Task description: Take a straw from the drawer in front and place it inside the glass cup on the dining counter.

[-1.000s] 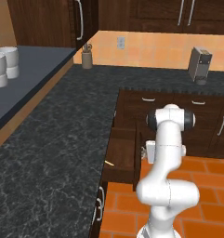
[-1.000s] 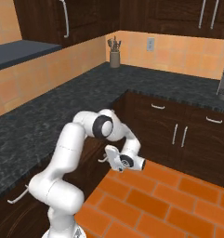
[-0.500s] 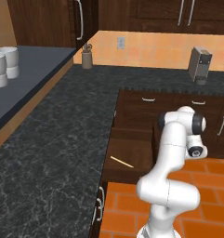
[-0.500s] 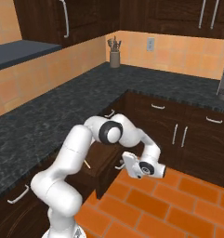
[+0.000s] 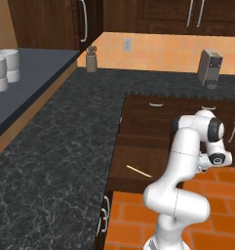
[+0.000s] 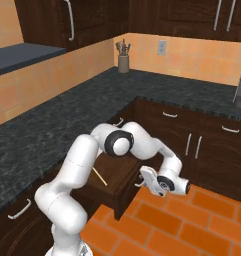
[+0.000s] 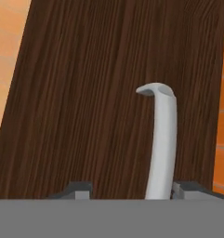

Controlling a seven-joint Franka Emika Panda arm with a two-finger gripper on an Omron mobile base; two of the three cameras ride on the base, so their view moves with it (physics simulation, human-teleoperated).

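Now the drawer (image 6: 114, 181) stands pulled out, the straw (image 5: 139, 171) lying flat inside on its floor. At the front, the gripper (image 6: 142, 181) has its 2 fingers set apart around the silver handle (image 7: 161, 142), not clamped. A good next move, I judge: back straight off the handle, rise above the front, then descend across the straw's middle.

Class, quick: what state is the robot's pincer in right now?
Pincer: fingers either side of the drawer handle; not shut on it.
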